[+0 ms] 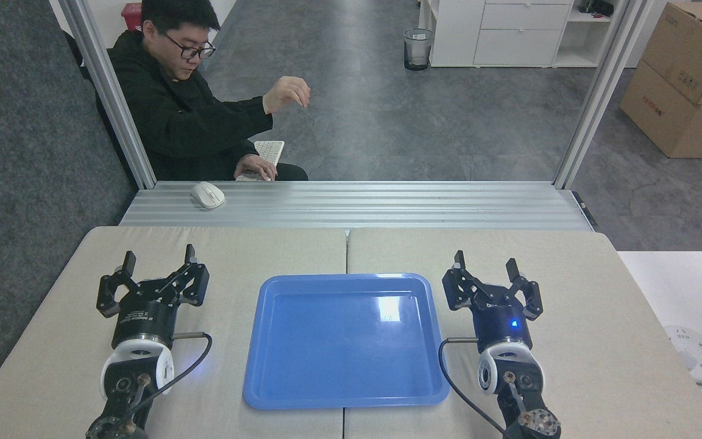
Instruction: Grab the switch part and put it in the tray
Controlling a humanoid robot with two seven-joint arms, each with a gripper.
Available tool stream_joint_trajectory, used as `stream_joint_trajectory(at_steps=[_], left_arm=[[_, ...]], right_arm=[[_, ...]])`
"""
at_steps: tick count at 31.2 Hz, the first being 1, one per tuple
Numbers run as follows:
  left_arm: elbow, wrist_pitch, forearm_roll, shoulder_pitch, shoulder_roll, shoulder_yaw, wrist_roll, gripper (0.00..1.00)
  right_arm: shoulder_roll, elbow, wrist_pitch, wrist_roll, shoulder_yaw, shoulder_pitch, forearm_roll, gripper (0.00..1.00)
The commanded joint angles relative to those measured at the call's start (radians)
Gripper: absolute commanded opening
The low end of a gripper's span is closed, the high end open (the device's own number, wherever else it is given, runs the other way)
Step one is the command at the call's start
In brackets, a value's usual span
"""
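The glossy blue tray (346,399) lies in the middle of the beige table with nothing in it. To its left my left gripper (159,258) rests low over the tabletop, open, with nothing between its fingers. On the tray's right side my right gripper (485,265) is open as well and holds nothing. The switch part is not in view anywhere on the table or in the tray.
A person in a black jacket (174,116) sits behind the ribbed metal ledge (387,204), one hand raised, the other on a keyboard (267,152). A white mouse (208,194) lies on the ledge. Two metal posts (592,97) frame the far side. A white power strip (695,353) sits at right.
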Motion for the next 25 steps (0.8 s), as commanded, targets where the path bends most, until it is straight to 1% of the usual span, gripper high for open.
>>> stream_joint_trajectory(at_steps=[1, 12, 25], left_arm=[[0.035, -0.005, -0.003, 0.037, -0.023, -0.03, 0.002, 1.0], [0.029, -0.005, -0.006, 0.037, -0.024, -0.03, 0.002, 1.0], [0.027, -0.003, -0.006, -0.015, -0.029, -0.03, 0.008, 1.0]], right_arm=[[-0.001, 0.0, 0.0, 0.0, 0.0, 0.0, 0.0, 1.0], [0.001, -0.001, 0.0, 0.0, 0.0, 0.0, 0.0, 1.0], [0.001, 0.0, 0.0, 0.0, 0.0, 0.0, 0.0, 1.0]])
